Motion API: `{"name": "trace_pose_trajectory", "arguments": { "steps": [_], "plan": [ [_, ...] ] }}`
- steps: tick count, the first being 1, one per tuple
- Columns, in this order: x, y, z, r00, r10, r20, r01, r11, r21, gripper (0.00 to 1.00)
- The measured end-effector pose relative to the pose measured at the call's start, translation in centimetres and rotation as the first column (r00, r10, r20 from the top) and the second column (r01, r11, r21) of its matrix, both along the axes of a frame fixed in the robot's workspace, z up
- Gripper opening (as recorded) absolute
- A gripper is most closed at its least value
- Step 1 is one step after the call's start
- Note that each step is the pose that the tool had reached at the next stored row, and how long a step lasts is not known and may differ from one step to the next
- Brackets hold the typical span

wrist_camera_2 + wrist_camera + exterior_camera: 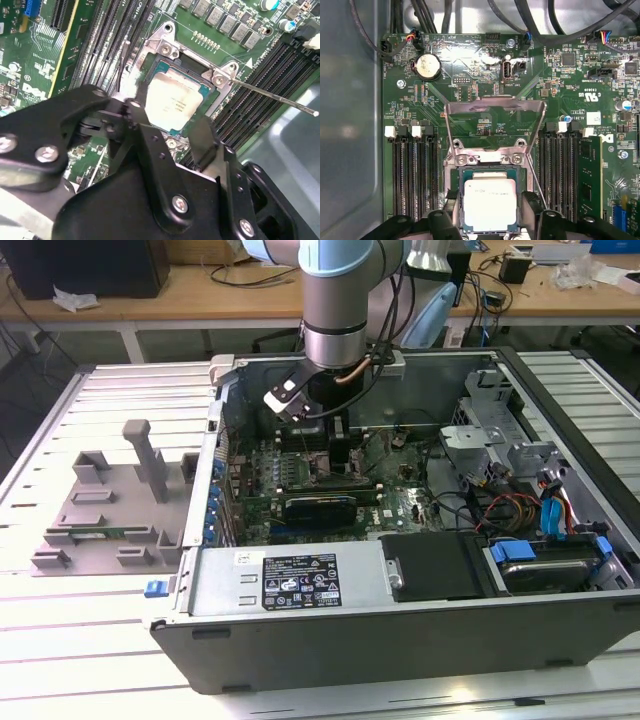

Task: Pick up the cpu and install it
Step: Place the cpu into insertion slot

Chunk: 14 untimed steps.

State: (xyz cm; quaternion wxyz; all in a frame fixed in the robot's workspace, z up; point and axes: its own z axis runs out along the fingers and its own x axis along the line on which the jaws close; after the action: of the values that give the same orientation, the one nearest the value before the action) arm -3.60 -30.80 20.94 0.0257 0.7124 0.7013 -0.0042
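The cpu point(490, 202), a silver-topped square chip with a thin green rim, sits level over the open motherboard socket point(490, 161); in the second wrist view the cpu point(175, 100) leaves a dark strip of socket showing along one side. My gripper point(492, 212) straddles it, one black finger point(132, 110) against each opposite edge, not yet shut on the cpu. In the exterior view the gripper point(335, 445) reaches down into the open computer case point(400, 640) over the motherboard point(400, 505).
The socket's metal load plate point(492, 120) stands flipped open and its thin lever rod point(270, 95) sticks out sideways. Memory slots point(412, 175) flank the socket. An expansion card point(320, 505), cables and drive bays point(520, 470) crowd the case. A grey fixture point(110, 500) lies on the exterior view's left.
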Motion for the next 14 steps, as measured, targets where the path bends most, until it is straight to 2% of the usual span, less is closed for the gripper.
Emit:
{"name": "trace_pose_trajectory", "arguments": {
  "steps": [6, 7, 11, 14],
  "plan": [
    [0.0, 0.0, 0.0, 1.0, 0.0, 0.0, 0.0, 1.0, -0.0003, 0.23],
    [0.0, 0.0, 0.0, 1.0, 0.0, 0.0, 0.0, 1.0, -0.0004, 0.11],
    [0.0, 0.0, 0.24, 1.0, 0.0, 0.0, 0.0, 1.0, -0.0006, 0.11],
    [0.0, 0.01, 1.35, 1.0, 0.0, 0.0, 0.0, 1.0, -0.0006, 0.11]
  ]
}}
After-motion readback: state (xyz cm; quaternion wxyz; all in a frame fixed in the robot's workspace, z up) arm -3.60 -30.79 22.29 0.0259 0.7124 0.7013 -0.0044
